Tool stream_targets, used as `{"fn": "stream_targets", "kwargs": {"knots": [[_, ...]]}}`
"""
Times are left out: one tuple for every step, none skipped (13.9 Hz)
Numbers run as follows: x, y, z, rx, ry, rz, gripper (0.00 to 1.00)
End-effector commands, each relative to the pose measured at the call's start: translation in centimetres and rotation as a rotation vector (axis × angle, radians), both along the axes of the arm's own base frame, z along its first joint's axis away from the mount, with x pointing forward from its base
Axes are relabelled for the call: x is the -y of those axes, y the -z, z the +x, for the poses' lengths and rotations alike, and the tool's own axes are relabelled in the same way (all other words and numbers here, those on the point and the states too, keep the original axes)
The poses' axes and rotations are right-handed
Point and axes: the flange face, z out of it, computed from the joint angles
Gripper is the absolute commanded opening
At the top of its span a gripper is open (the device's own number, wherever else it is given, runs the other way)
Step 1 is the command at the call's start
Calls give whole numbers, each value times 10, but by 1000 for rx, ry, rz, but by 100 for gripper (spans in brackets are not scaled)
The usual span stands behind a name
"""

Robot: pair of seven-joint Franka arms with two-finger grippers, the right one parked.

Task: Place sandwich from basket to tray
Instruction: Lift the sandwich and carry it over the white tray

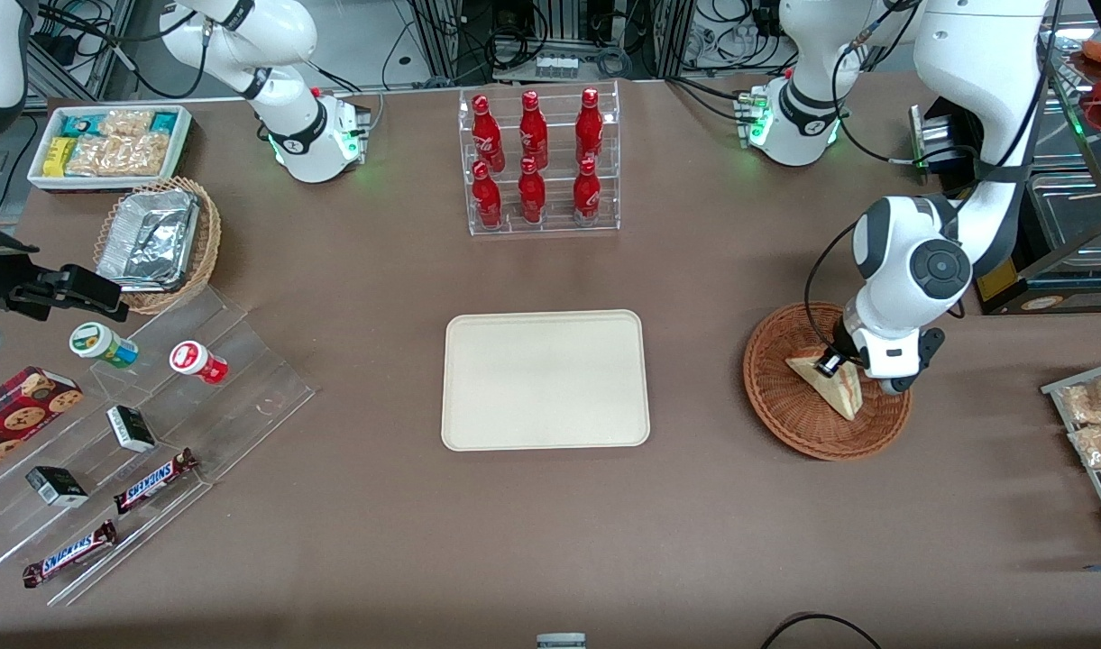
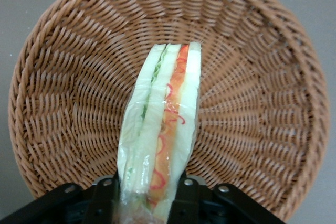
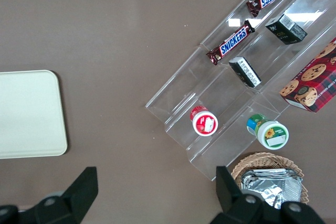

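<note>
Gripping is where you are standing in this job: your left arm's two-finger gripper [image 2: 149,195] is sitting low inside the round reddish-brown woven wicker basket [image 1: 784,415], and its black fingers [image 2: 107,195] are pressing on either side of the triangular white-bread sandwich [image 2: 163,129] with pink and green filling, so you are holding the wedge by one end. The sandwich is showing its cut edge to the wrist camera and, judging from the front view, is not yet clear of the basket. The flat cream-white rectangular tray [image 1: 545,379] is lying bare, well apart from the basket, toward the parked arm's end. You are looking at the lift, the carry across and the release as all remaining.
</note>
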Motion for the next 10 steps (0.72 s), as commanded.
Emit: {"fn": "stream_targets", "kwargs": {"knots": [[17,-47,11,-44,25,28,0],[32,-64,12,-72,58,42,0],[47,-86,12,-88,85,52,0],[68,-104,11,-103,118,59,0],[93,-117,8,-115,160,67,0],[120,-128,6,-112,208,75,0],[149,-136,3,-99,257,78,0],[174,-138,0,-90,298,78,0],[201,-139,-2,-80,340,78,0],[230,-133,-3,-76,381,80,0]]}}
